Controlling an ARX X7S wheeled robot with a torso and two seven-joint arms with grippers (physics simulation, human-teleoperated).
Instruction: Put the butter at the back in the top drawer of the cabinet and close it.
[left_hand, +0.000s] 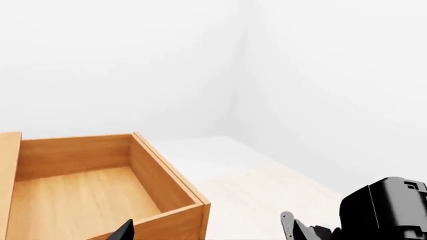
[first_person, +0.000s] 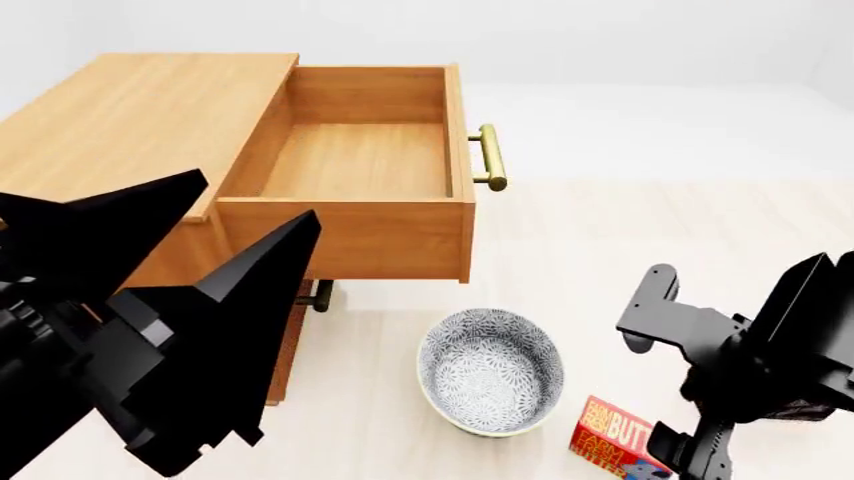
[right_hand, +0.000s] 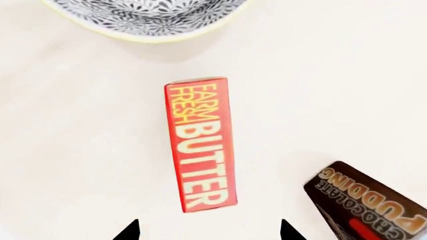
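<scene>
1. Since the cabinet (first_person: 127, 125) already has its top drawer (first_person: 354, 160) pulled fully out and bare inside, I judge the opening step done; loading and closing are left.
2. My left gripper (first_person: 220, 330) hangs near the drawer's front at the left of the head view, fingers spread wide and holding nothing.
3. My right gripper (right_hand: 208, 231) hovers over the floor at the near right, its two fingertips apart with nothing between them.
4. The bowl (first_person: 490, 370) sits on the floor in front of the cabinet, between me and the drawer.
5. The pudding box (right_hand: 370, 205) lies just beside the butter, apart from it.
6. The butter (right_hand: 200, 144) lies flat on the floor just right of the bowl, not yet grasped, directly ahead of my right fingertips; I'd say picking it up comes next.
</scene>
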